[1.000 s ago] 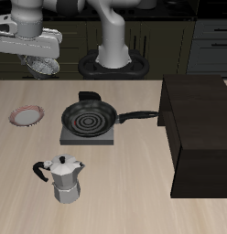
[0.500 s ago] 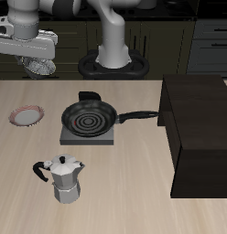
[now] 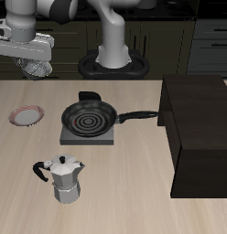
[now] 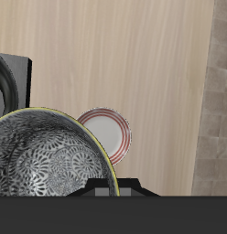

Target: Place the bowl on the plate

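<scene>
One wooden table point(image 3: 134, 174) with pale grain carried everything; a single big dark boxy cabinet point(image 3: 199, 132) sat on it at one side, matte and flat-faced. One black round frying pan point(image 3: 88, 117) with a ringed base and a long straight handle rested on one square grey hotplate point(image 3: 89, 132) mid-table. One faceted metal moka pot point(image 3: 64, 178) with a black handle and knob stood upright nearer the front edge. One gripper point(image 3: 35, 66), pale grey, hung high above the back of the table, well off the surface, with the bowl point(image 3: 35, 67) up in it; jaws were clamped on the bowl's rim, probably, though the fingers were mostly hidden in both views. One bowl, round, silvery-grey outside; the wrist view showed its dark-and-light patterned inside point(image 4: 47, 160) and a thin yellowish rim. One plate point(image 3: 27, 114), small, flat and round, pink-red ringed rim with a white centre, lay bare on the table beside the pan, below and forward of the held bowl, not touching it.
</scene>
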